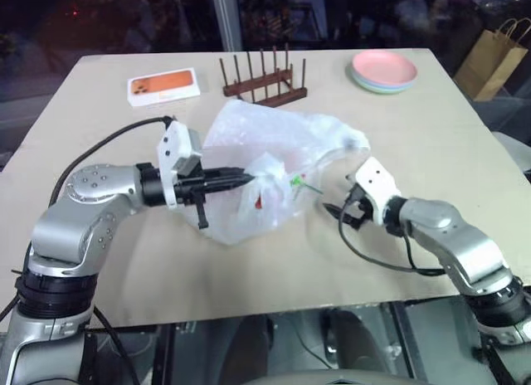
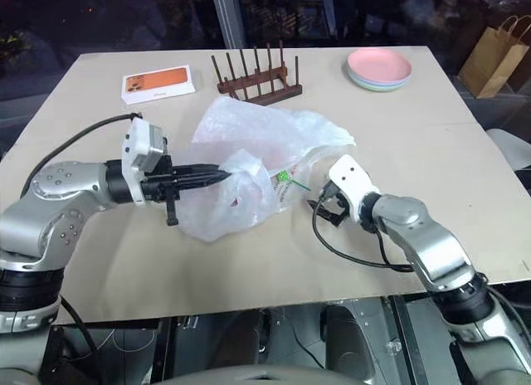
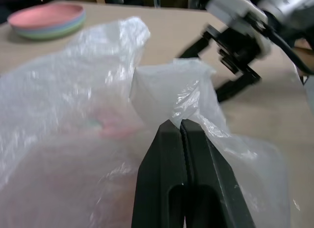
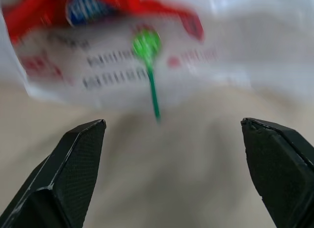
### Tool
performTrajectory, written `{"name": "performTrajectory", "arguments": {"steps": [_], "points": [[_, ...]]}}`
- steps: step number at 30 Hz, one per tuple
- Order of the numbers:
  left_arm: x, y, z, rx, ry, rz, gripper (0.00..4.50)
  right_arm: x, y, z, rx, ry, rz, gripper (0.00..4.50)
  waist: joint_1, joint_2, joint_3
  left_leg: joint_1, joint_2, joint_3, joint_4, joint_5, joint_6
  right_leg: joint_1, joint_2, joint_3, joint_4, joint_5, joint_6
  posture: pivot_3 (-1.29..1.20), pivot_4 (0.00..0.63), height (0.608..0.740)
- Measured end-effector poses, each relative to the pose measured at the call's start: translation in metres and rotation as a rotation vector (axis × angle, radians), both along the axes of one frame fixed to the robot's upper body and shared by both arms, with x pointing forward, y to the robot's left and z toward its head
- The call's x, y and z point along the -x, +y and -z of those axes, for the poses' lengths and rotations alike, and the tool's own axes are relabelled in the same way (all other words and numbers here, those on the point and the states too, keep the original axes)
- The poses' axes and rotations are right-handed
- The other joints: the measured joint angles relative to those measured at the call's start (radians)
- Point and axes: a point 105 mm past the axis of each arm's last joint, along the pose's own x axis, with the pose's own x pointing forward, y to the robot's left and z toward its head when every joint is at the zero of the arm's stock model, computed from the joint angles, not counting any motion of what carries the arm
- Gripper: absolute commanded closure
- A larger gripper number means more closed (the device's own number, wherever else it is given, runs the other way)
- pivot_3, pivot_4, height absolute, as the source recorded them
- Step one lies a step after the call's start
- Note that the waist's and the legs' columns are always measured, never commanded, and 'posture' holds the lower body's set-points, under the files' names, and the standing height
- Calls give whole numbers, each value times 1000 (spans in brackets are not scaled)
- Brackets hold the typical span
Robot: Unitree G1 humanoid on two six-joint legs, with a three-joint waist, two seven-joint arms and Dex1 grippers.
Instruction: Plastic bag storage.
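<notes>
Looking across my beige tabletop (image 1: 124, 260) from left to right, I first see the flat orange-and-white box (image 1: 164, 86) lying near the far left corner. In front of it my left gripper (image 1: 247, 177) reaches in level from the left, its two black fingers (image 3: 182, 154) pressed together and pinching a gathered fold of the large crinkled translucent white thin-film plastic bag (image 1: 274, 144). That bag sits in the middle of the table, bunched up, with red print showing faintly through its near side and a green lollipop-like thing poking out at its right side. Just behind the bag stands the dark wooden dish rack with upright pegs (image 1: 264, 76). Right of the bag and a little apart from it, my right gripper (image 1: 340, 209) hangs low over the table, fingers (image 4: 73, 159) spread wide with nothing between them, pointed at the bag's printed side. Further back on the right rests a stack of pastel plates, pink on top (image 1: 383, 71), and beyond the table's far right corner stands a brown paper bag (image 1: 494, 57).
</notes>
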Motion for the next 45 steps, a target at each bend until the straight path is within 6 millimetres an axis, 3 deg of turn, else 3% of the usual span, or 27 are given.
{"name": "performTrajectory", "arguments": {"steps": [3,6,7,9,15,17,22,29,31,34,35,36,38,39,45], "points": [[0,1,-2,1,-16,1,4500,-5,17,1,-2,-12,-60,33,1,0,0,0,0,0,0,0,0,0,0,0,0,0,0,0,150,740],[0,3,-1,-2,-17,-6,4500,-21,27,14,23,2,-59,33,-3,0,0,0,0,0,0,0,0,0,0,0,0,1,-1,0,150,740],[1,3,0,-2,-14,-8,4500,-27,27,18,35,3,-49,270,-4,0,0,0,0,0,0,0,0,0,0,0,0,1,-2,0,150,740],[2,6,4,-1,-1,-18,4500,-37,23,23,56,12,-30,855,-4,0,0,0,0,0,0,0,0,0,0,0,1,4,-1,0,150,740],[5,9,5,-8,-3,-33,4500,-39,20,32,80,34,-46,3779,-3,0,0,0,0,0,-1,0,0,-1,0,0,0,4,0,0,150,740],[5,10,6,-9,-3,-36,4500,-39,20,33,90,32,-53,4397,-3,0,0,0,0,0,-1,0,0,-1,0,0,1,4,0,0,150,740],[5,10,5,-12,-15,-38,4500,-37,24,30,89,23,-79,4397,-3,0,0,0,0,0,-1,0,0,-1,0,0,1,4,0,0,150,740],[3,9,5,-6,-27,-49,4500,-30,34,7,56,-37,-127,4397,-3,0,0,0,0,0,-1,0,0,-1,0,0,1,4,0,0,150,740],[3,9,5,1,-29,-52,4500,-28,46,-5,34,-62,-164,4397,-5,0,0,0,0,0,-1,0,0,-1,0,0,1,4,0,0,150,740],[3,9,4,4,-30,-51,4500,-28,82,-14,29,-80,-246,4397,-12,0,0,0,1,0,-1,0,0,-2,2,0,2,5,0,0,150,740],[3,9,5,6,-30,-52,4500,-24,101,-16,20,-81,-306,3868,-12,0,0,0,2,0,-1,0,0,-3,3,0,3,4,0,0,150,740],[3,8,5,8,-30,-52,4500,-22,112,-15,36,-86,-347,3680,-11,0,0,0,2,0,-1,0,0,-3,3,0,3,5,-1,0,150,740],[3,6,4,19,-37,-52,4500,-19,128,-14,71,-129,-394,2579,-5,0,0,-1,2,0,-1,0,0,-4,3,0,3,5,-1,0,150,740],[3,6,4,21,-40,-54,4500,-22,127,-13,83,-145,-383,2303,2,0,0,-2,2,-1,-1,0,0,-4,2,0,3,5,-1,0,150,740],[2,8,7,32,-35,-81,4500,-26,76,-7,89,-181,-263,2303,20,-1,0,-2,-3,0,-2,0,0,-3,-3,0,1,5,-1,0,150,740]]}}
